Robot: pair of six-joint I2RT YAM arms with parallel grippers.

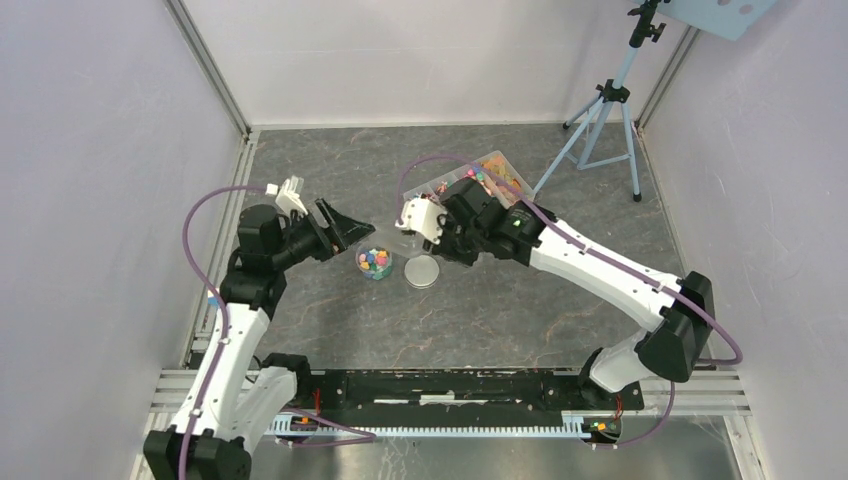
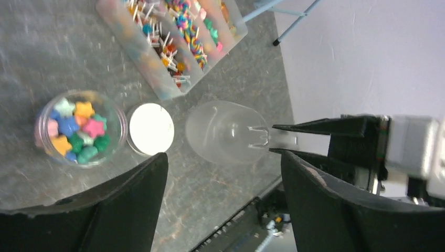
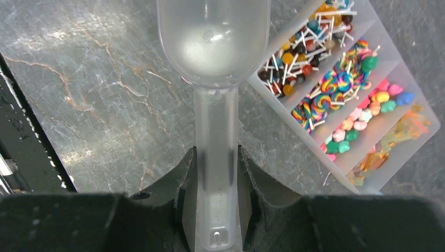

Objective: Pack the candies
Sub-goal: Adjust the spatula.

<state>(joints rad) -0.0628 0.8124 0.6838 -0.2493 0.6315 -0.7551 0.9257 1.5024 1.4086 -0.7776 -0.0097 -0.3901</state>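
Top external view: both arms reach inward over the grey marbled table (image 3: 105,94), left arm bent at the elbow and angled right, right arm stretched long toward the centre. Jaw states are hard to read there.

The wrist views settle them. Left gripper (image 2: 224,157): black fingers spread wide apart, nothing between them, hovering above the table near the jar (image 2: 41,137). Right gripper (image 3: 215,157): fingers clamped on the flat handle of a clear plastic scoop (image 3: 212,42), whose rounded bowl looks empty.

The candies (image 2: 78,128) in the small round transparent jar are star-shaped and multicoloured. A round lid (image 2: 151,128) lies flat just beside the jar, between it and the scoop.

Only the right wrist view shows the tray (image 3: 370,184) clearly. It is translucent and divided into compartments: ball lollipops, swirl lollipops, small gummy shapes and orange pieces.
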